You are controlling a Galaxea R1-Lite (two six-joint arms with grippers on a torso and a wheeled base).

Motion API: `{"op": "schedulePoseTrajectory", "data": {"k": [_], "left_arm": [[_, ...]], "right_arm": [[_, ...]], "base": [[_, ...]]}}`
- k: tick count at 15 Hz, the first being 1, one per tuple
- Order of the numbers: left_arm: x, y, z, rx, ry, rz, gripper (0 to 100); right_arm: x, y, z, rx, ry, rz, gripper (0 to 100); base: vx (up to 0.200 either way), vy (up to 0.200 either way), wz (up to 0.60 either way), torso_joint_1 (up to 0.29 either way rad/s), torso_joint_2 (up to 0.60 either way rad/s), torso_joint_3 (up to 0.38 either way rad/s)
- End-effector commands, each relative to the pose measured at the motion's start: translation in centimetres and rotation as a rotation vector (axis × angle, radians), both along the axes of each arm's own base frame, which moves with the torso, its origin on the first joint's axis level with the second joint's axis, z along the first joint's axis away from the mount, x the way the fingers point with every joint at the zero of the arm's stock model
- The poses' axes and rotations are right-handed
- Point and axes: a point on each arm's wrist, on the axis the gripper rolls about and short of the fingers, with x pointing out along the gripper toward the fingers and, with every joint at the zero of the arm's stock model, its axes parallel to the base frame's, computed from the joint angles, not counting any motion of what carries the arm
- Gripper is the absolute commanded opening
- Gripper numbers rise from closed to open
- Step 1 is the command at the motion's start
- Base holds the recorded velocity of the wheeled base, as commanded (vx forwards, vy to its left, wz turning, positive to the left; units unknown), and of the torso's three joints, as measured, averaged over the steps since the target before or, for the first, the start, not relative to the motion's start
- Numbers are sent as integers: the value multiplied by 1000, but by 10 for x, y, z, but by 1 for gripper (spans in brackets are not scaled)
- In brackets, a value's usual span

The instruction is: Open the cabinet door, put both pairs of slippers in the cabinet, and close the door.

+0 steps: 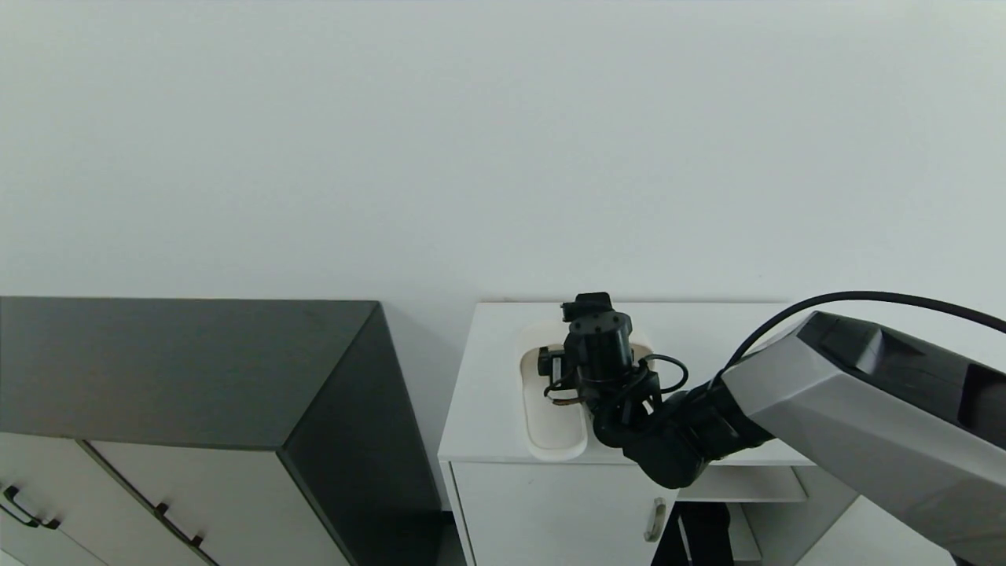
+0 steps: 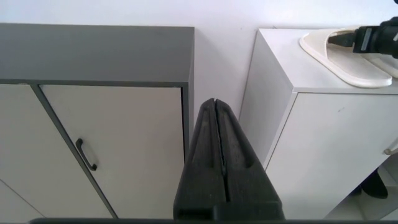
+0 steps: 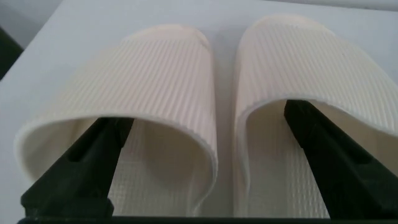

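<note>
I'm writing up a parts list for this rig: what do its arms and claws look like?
Right arm: angular grey shell with black inset panels, black jointed wrist, looping black cables. Right claw: two flat matte-black fingers. Left claw: likewise black, tapering.

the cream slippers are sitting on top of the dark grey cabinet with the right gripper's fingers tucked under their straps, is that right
Not quite. The head view shows the cream slippers on top of the white cabinet, not the dark grey cabinet beside it. The rest holds: the right gripper has its fingers tucked under their straps.
</note>
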Motion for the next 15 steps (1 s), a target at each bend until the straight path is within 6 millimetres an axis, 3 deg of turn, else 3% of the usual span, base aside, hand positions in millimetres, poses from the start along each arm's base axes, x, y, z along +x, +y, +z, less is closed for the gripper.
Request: {"op": "schedulePoseTrajectory", "data": {"k": [1, 4, 5, 9, 12, 15], "left_arm": [[0, 0, 0, 0, 0, 1, 0], [0, 0, 0, 0, 0, 1, 0], [0, 0, 0, 0, 0, 0, 0], [0, 0, 0, 0, 0, 0, 0], [0, 0, 0, 0, 0, 1, 0], [0, 0, 0, 0, 0, 1, 0]], "right_arm": [[8, -1, -2, 3, -7, -14, 100], [13, -1, -4, 5, -9, -20, 100], [16, -3, -3, 6, -14, -25, 0], [18, -3, -4, -6, -15, -26, 0], [14, -5, 8, 3, -31, -24, 0], [-17, -12, 31, 3, -31, 10, 0]], "base": [[0, 0, 0, 0, 0, 0], [0, 0, 0, 0, 0, 0], [0, 0, 0, 0, 0, 0], [0, 0, 0, 0, 0, 0], [0, 0, 0, 0, 0, 0], [0, 0, 0, 0, 0, 0]]}}
